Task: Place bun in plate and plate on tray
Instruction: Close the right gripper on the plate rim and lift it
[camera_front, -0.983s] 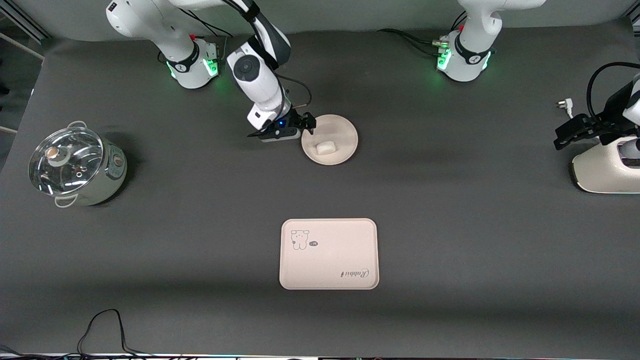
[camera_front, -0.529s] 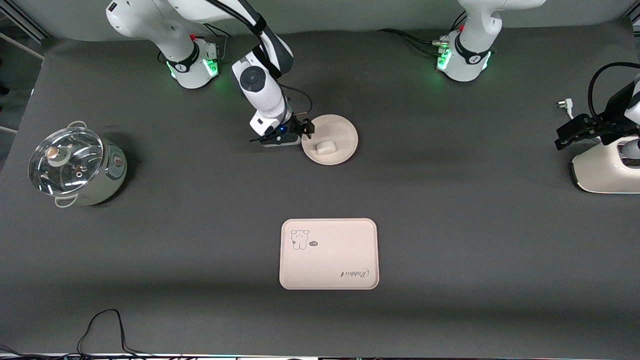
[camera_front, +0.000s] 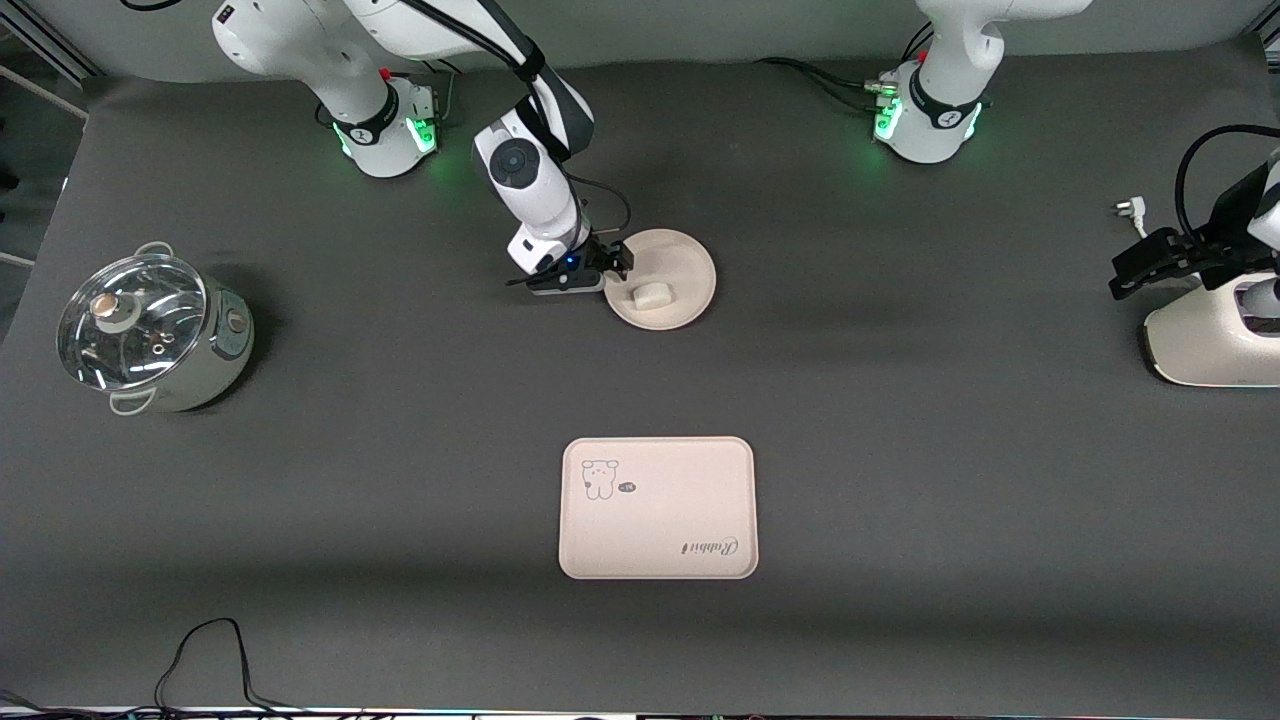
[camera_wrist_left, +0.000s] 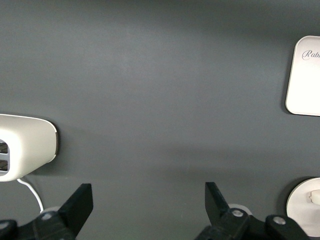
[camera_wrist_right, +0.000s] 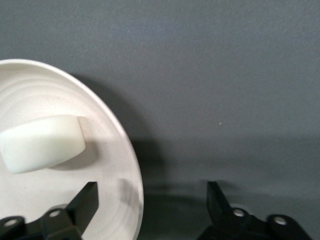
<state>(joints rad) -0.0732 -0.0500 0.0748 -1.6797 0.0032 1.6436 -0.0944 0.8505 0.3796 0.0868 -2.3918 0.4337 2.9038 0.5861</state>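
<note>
The round cream plate (camera_front: 685, 262) lies on the dark table, between the arms' bases and the tray. The small white bun (camera_front: 651, 295) lies in it. My right gripper (camera_front: 619, 263) is open and low at the plate's rim, on the side toward the right arm's end. In the right wrist view the gripper (camera_wrist_right: 152, 197) straddles the rim, with one finger over the plate (camera_wrist_right: 60, 90) and one over the table, and the bun (camera_wrist_right: 42, 142) is close by. The tray (camera_front: 657, 507) lies nearer the front camera, with nothing on it. My left gripper (camera_wrist_left: 148, 200) is open, high over the table.
A pot with a glass lid (camera_front: 150, 330) stands toward the right arm's end. A white appliance (camera_front: 1215, 340) with white cable stands at the left arm's end and also shows in the left wrist view (camera_wrist_left: 25, 145). A cable (camera_front: 210, 650) lies at the front edge.
My right gripper has moved down and a little closer to the plate's rim. The plate, bun and tray have not moved.
</note>
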